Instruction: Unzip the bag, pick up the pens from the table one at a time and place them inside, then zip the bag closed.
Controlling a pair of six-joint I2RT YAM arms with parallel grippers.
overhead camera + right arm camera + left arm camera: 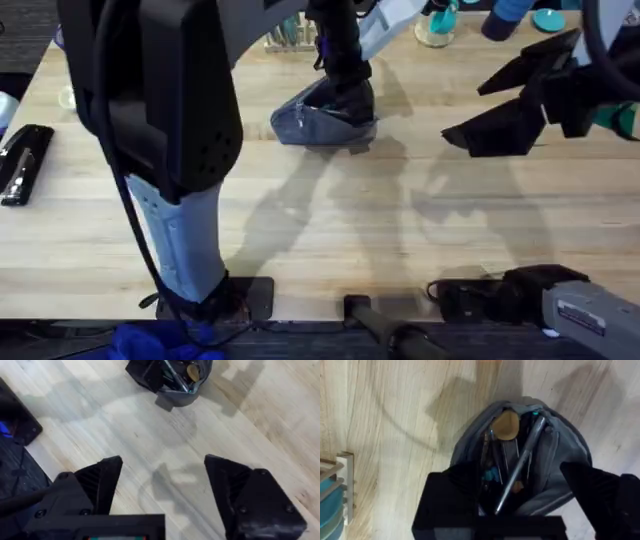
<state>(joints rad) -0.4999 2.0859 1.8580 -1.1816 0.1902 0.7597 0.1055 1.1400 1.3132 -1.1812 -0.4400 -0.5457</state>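
Left claw point(520, 510) spread around the gaping blue-grey fabric pouch point(560, 460), silvery pen point(522, 460) inside; right claw point(162, 490) open.

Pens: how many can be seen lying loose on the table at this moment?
0 on the table. One silvery pen stands inside the open bag; an orange-tipped item is beside it, and others may be hidden in the bag.

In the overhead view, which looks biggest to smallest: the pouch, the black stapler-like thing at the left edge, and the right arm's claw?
1. Right gripper, though it hangs nearer the camera, which enlarges it.
2. Bag, partly hidden by the left arm.
3. Black stapler-like object.
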